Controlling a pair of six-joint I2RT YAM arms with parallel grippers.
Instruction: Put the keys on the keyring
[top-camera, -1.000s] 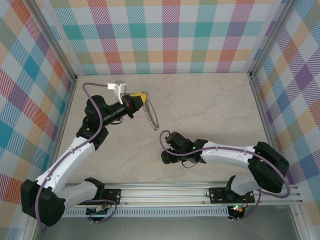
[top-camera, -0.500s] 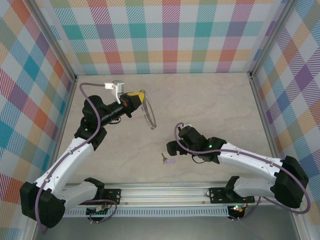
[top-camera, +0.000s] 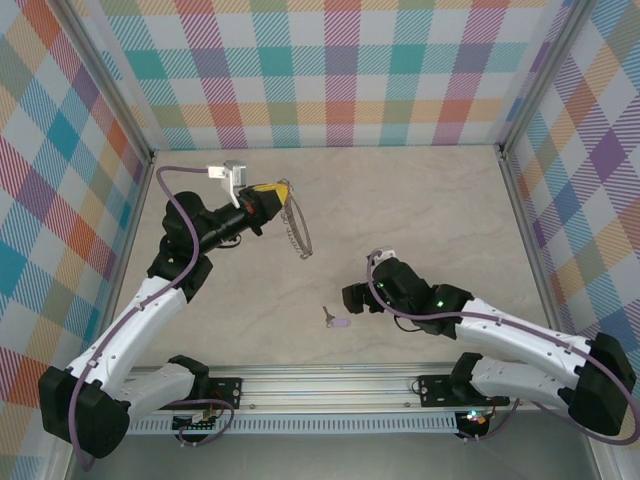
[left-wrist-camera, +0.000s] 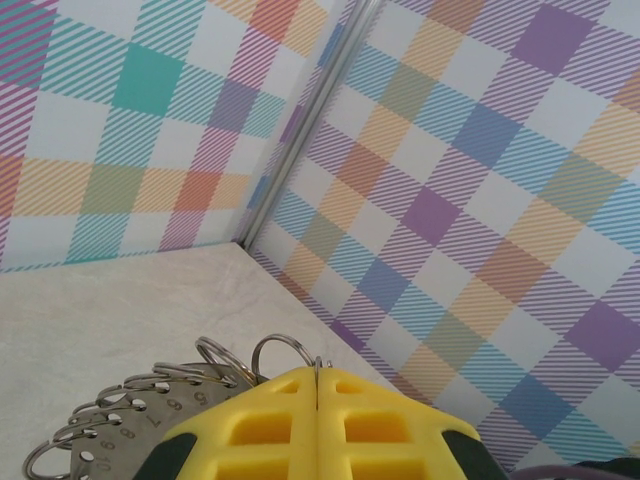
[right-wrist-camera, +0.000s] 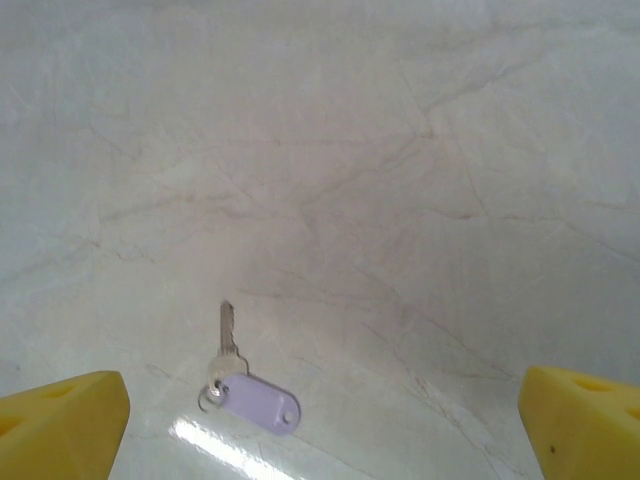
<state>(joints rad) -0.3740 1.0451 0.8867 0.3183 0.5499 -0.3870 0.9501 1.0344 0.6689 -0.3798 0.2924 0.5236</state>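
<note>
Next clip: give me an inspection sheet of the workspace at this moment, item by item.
Surface: pale marbled table.
Job's things: keys lying flat on the table; keyring gripped at its edge by the left end effector.
Clutter: nothing seen.
End effectors: left shut on the keyring; right open, well above the table and to the right of the keys, not touching them.
Cables: purple cable running along each arm, away from the keys.
Surroundings: checked walls on three sides; metal rail at the near edge.

The keys (top-camera: 336, 320) lie on the pale table (top-camera: 430, 205).
</note>
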